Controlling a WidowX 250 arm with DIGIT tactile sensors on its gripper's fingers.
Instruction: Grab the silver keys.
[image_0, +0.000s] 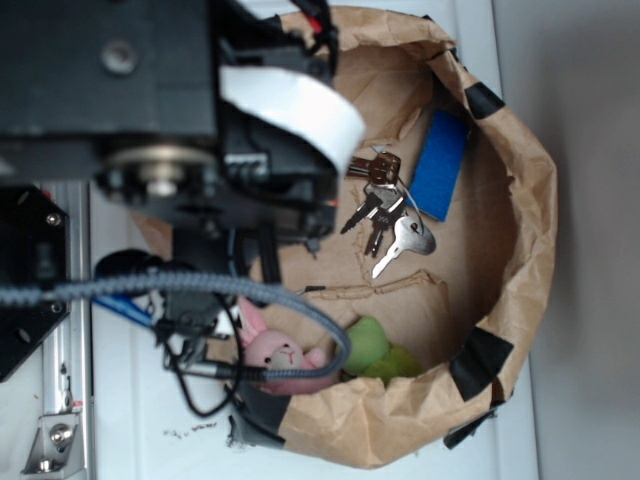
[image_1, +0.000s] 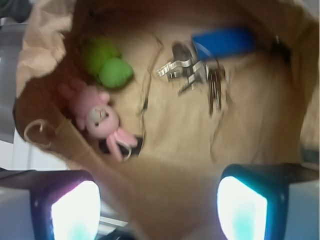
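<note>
In the exterior view a brown paper bag (image_0: 520, 190), its rim rolled down and patched with black tape, lies open like a shallow bowl, and everything else sits inside it. The silver keys (image_0: 390, 212) lie fanned out on the bag's floor near its middle, the largest key with a rounded head pointing away from the bunch. A blue block (image_0: 440, 165) lies just beside the keys, toward the bag's far wall. A green soft toy (image_0: 372, 345) and a pink bunny toy (image_0: 280, 355) rest against the bag's near wall, well apart from the keys. The robot arm's black body (image_0: 160, 110) fills the upper left, above the bag's edge; its fingers are hidden here. In the wrist view the gripper (image_1: 159, 205) shows as two fingertips (image_1: 75, 210) set wide apart at the bottom, with nothing between them but bag paper. The keys (image_1: 195, 75) lie beyond, touching the blue block's (image_1: 222, 42) edge, with the green toy (image_1: 107, 65) and bunny (image_1: 100, 117) off to the bag's left side.
</note>
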